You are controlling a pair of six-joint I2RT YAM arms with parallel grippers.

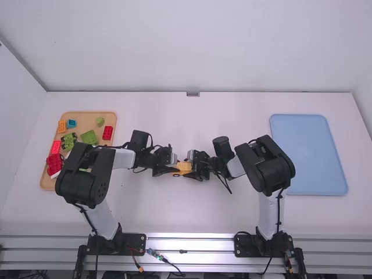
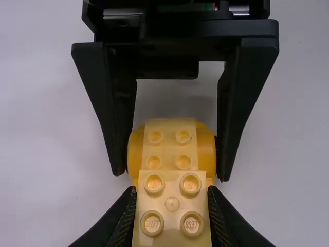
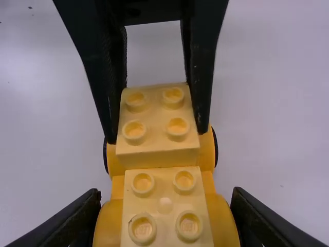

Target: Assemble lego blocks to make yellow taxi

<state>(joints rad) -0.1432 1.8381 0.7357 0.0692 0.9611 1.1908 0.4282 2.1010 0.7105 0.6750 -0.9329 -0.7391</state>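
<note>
My left gripper and right gripper face each other mid-table, with the yellow car between them. In the left wrist view, the left gripper is shut on a pale yellow four-stud brick; beyond it, the other arm's fingers are part open around the rounded orange-yellow car body. In the right wrist view, the right gripper is part open around that body, beside a pale yellow studded part. The left gripper's brick stands higher at the far end; whether it is seated is unclear.
A tan tray at the left holds red, green, orange and blue blocks, partly under the left arm. At the right lies a flat blue tray, close to the right arm's elbow.
</note>
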